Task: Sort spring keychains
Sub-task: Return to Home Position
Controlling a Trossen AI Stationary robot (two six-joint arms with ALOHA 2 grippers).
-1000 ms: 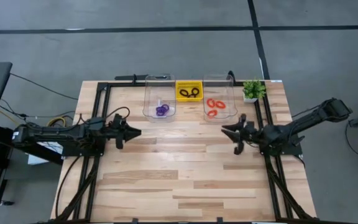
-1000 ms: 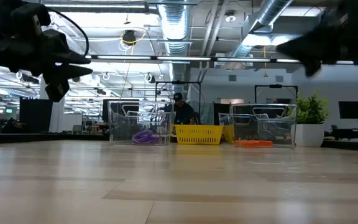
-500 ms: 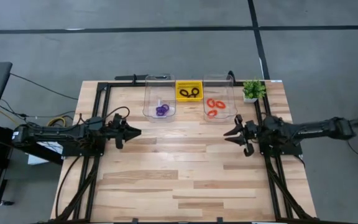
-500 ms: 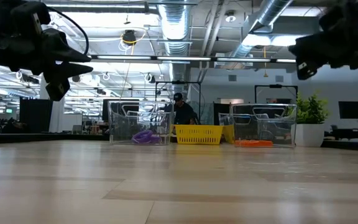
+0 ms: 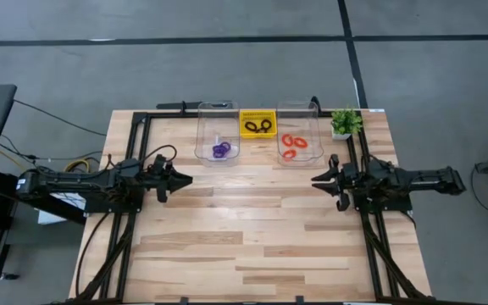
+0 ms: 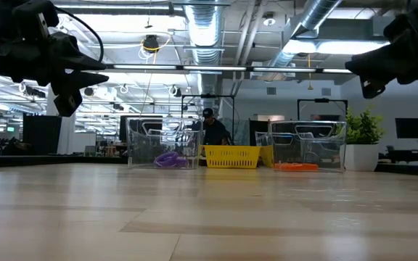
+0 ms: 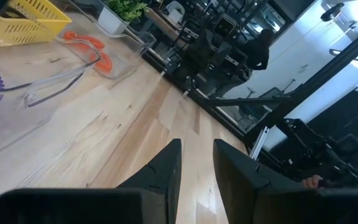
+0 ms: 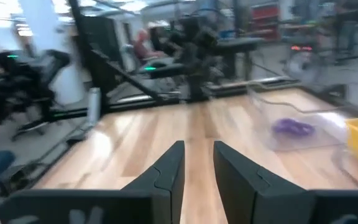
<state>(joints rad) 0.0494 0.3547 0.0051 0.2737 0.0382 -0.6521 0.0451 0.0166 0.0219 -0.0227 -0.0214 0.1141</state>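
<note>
Spring keychains [image 5: 291,146] lie sorted along the far edge of the bench [image 5: 252,241]: the purple set [image 5: 220,150] in the left clear bin [image 5: 214,110], the black set [image 5: 258,127] in the yellow basket [image 5: 257,113], the orange-red set [image 5: 288,152] in the right clear bin [image 5: 299,114]. The left gripper [image 5: 186,180] waits near the left edge and the right gripper [image 5: 316,180] near the right edge, both partly open and empty. Homing well likely means folding the right arm back level until it mirrors the left.
</note>
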